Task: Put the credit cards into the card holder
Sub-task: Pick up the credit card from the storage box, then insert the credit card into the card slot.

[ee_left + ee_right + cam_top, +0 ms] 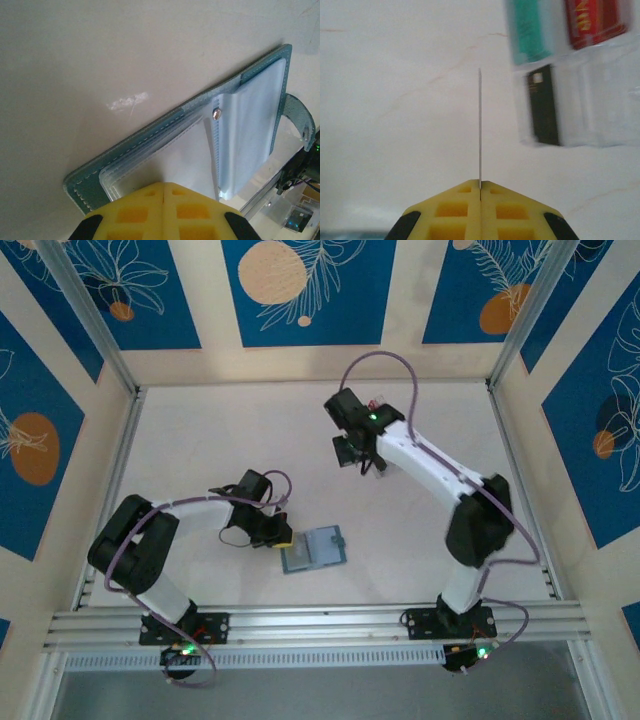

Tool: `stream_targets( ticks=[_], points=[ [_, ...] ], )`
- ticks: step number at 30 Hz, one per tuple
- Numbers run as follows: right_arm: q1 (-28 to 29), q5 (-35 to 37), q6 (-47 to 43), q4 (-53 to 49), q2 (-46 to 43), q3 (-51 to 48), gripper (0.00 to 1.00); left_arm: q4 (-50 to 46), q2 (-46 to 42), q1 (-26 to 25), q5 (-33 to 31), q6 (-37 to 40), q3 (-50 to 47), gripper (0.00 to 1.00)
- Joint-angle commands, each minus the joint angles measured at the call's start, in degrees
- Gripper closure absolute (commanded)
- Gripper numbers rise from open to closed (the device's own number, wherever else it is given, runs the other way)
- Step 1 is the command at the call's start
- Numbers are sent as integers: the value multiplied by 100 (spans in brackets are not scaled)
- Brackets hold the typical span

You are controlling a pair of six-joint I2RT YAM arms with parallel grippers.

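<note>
The card holder lies open on the table, blue-grey with clear sleeves and a round snap stud. My left gripper sits at its left edge. Its yellow fingertips are shut together over the near sleeve, with nothing between them. My right gripper hangs above the middle of the table, shut on a thin credit card that I see edge-on, standing straight out from the fingertips. More credit cards lie beyond it: a teal one, a red one and a dark one.
The teal, red and dark cards sit in a clear plastic compartmented tray, at the upper right of the right wrist view. Aluminium rails run along the near edge and both sides of the table.
</note>
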Motion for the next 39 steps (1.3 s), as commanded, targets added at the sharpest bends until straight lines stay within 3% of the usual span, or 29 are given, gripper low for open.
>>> stream_targets(
  ticks=[1,3,6,12,18,26,39],
  points=[
    [45,-1930,423,1250,-861,-1274,100,-561,15,-62,-370,211,-31,100],
    [65,-3031,714,2355,-1443,-2275,100,-559,25,-56,-371,215,-40,100],
    [177,-3801,1154,3631,-1857,-3460,100,-554,26,-57,-367,217,-43,100],
    [251,-4655,1957,5644,-1930,-5010,100,-539,26,-57,-372,205,-80,100],
    [247,-4906,2295,6785,-1754,-5693,100,-488,26,-60,-343,168,-102,100],
    [210,-4945,2339,7288,-1076,-5732,100,-543,0,-59,-360,160,-76,100],
    [131,-4840,2263,7300,-833,-5858,100,-543,11,-57,-357,149,-85,100]
  ],
)
